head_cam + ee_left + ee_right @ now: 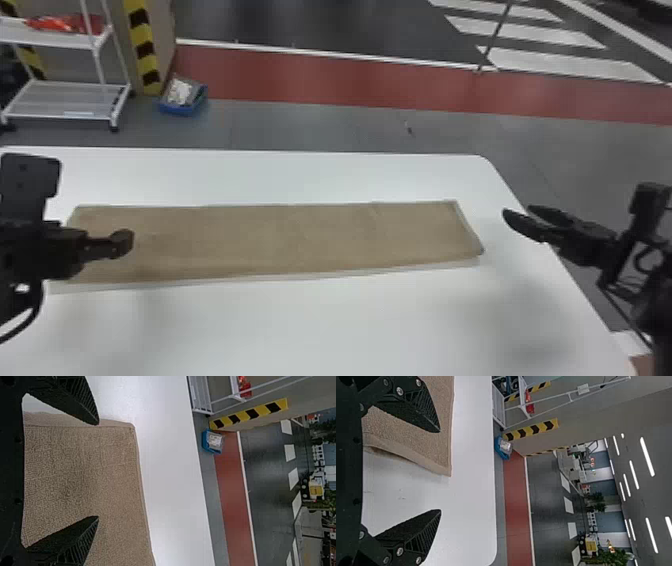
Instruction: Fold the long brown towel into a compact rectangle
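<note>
Hanging over the left end of the cloth, left gripper [122,243], its arm in from the left edge of the head view; left wrist view has its two black ridged fingers wide apart, brown weave spread out behind them and a hemmed corner just beyond one tip. Further back on that side, a white wheeled cart [55,117] on the grey floor [310,125], red item [65,23] on its upper shelf. Right of the cart, a post banded yellow and black [142,45], then a blue bin [176,109] near its foot, pale stuff inside. Across the middle, the long brown towel [280,240] lies flat on the white table [300,325], a single long strip, its length running left to right, the table's surface bare-white along its near and far sides; a pale band follows the near long edge, and the right end runs at a slant with a light hem. Behind the table, a red floor strip [320,80] edged by a white line, dark roadway beyond. Farther right, a thin pole [492,37] stands before white crossing stripes [560,67]. Last, right gripper [517,210], just past the towel's right end and close to the table's right edge, arm in from the right; right wrist view shows its fingers well parted, one in front of brown cloth, the other against white tabletop
</note>
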Available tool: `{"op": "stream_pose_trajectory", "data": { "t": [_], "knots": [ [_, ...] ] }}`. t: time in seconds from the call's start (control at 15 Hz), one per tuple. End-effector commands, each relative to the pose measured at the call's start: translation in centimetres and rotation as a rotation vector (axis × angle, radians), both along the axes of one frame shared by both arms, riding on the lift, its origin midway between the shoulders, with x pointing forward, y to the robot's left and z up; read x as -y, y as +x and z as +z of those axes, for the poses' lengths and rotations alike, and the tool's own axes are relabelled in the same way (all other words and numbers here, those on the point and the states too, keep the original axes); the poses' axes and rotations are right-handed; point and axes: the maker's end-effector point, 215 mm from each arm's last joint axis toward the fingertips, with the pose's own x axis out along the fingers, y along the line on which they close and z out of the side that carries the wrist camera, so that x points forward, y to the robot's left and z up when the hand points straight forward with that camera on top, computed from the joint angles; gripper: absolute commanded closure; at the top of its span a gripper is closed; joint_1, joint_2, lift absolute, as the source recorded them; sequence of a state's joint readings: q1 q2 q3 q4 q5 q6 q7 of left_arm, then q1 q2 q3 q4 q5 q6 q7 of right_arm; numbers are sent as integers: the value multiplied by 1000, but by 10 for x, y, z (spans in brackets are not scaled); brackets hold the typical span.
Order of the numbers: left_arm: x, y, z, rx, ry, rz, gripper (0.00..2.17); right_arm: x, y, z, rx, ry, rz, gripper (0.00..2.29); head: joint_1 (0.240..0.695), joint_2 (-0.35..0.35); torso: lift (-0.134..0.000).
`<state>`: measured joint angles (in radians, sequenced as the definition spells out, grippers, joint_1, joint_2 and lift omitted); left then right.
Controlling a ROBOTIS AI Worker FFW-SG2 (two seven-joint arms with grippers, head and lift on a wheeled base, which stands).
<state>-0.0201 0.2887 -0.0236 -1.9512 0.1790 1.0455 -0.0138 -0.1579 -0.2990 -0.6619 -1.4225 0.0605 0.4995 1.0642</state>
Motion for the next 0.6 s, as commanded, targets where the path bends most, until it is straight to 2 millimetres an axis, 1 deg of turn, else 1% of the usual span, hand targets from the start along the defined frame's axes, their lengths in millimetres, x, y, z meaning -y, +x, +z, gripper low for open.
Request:
{"op": "stream_pose_trajectory", "data": {
  "t": [0.0,0.4,0.47,0.53],
  "knots": [
    [-2,-1,-1,-2,2,2,36,0,-1,0,-1,-1,0,188,695,-212,-125],
    [-6,0,5,10,-2,10,36,-1,0,0,3,10,0,194,695,-208,-125],
    [-7,-3,3,4,-6,13,36,-2,0,1,4,11,1,194,695,-207,-125],
    [-9,-4,5,8,-5,19,36,-4,0,1,6,16,9,211,695,-206,-125]
  ]
}}
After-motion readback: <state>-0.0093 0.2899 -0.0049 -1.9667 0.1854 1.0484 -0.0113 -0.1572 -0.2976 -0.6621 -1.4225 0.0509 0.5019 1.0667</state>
